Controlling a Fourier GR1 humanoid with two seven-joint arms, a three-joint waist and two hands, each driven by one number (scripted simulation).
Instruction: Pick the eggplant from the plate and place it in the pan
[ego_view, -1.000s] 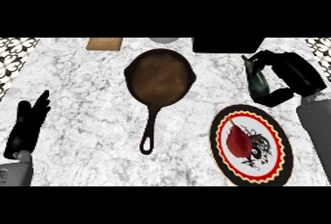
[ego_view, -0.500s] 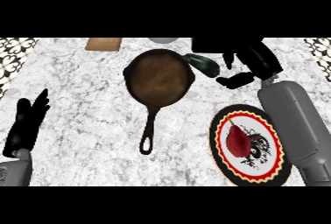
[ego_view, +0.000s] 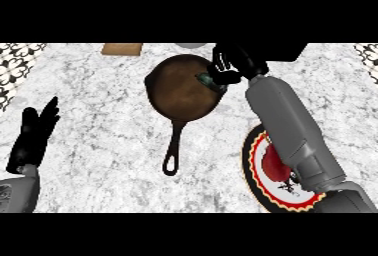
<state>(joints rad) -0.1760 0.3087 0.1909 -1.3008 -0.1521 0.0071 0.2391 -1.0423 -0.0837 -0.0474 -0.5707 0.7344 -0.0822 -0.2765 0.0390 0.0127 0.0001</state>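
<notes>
Marble counter (ego_view: 103, 125), white with grey veining, spans view. Dark pan (ego_view: 181, 92) lies on it directly below right hand (ego_view: 232, 65), handle running back toward lower edge. Plate (ego_view: 258, 175), red and cream rim, sits on counter behind that hand, under its forearm. Tan board (ego_view: 122, 48) at far edge, beyond left hand (ego_view: 33, 135).

You see a white table (ego_view: 103, 125) veined in grey marble. The pan (ego_view: 181, 92) is rusty brown inside with a black handle. The plate (ego_view: 258, 172) has a black rim, a red-and-cream scalloped border and a white middle with a black design. The eggplant (ego_view: 209, 80) looks dark green. Both robot hands, left (ego_view: 33, 137) and right (ego_view: 232, 62), are black on grey forearms.
</notes>
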